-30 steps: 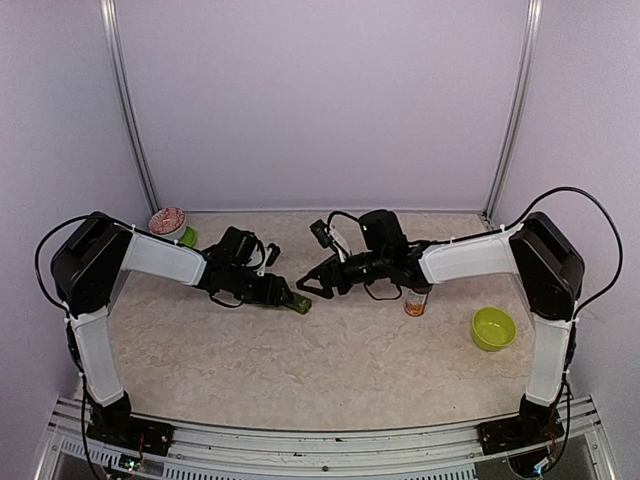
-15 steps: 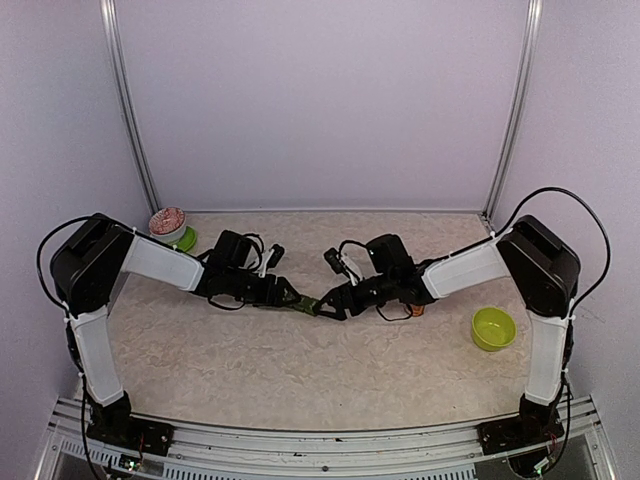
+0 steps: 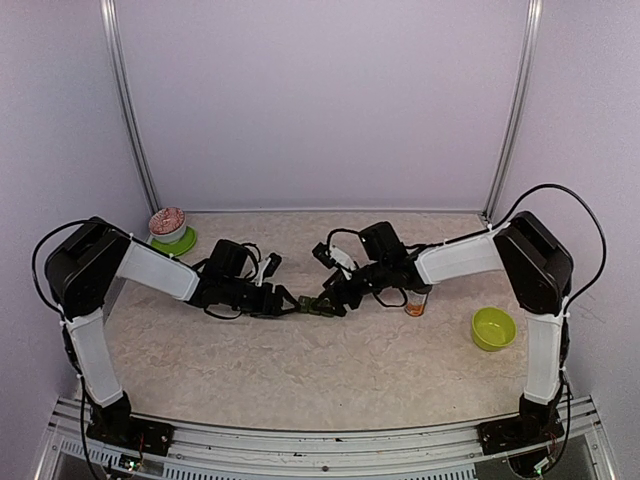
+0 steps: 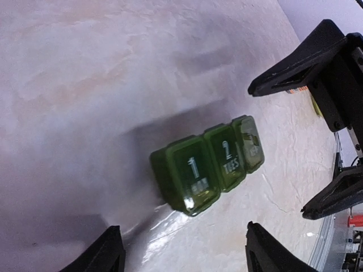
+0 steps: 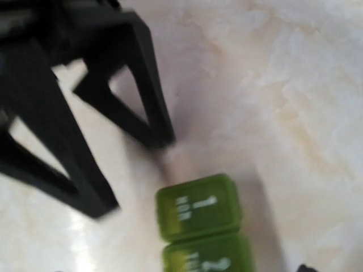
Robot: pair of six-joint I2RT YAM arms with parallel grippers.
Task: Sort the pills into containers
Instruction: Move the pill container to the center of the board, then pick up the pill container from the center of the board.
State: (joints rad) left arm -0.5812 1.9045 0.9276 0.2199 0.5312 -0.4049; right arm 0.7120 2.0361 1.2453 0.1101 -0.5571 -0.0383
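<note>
The left hand [image 4: 184, 238] is spread wide, gripping nothing; the right hand [image 4: 278, 152] facing it is likewise released. Between them the containers [image 4: 210, 164] lie on the surface [image 4: 85, 85], lids shut, touching neither hand. The third lid's mark is unreadable. The right wrist view is blurred and cuts the strip off.

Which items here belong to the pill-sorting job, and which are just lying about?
Job: dark green three-compartment strip, lids shut; left end effector and right end effector, both open beside it; orange vial, probably pills.
Lying about: lime-green bowl; reddish-topped round item on green base.
</note>
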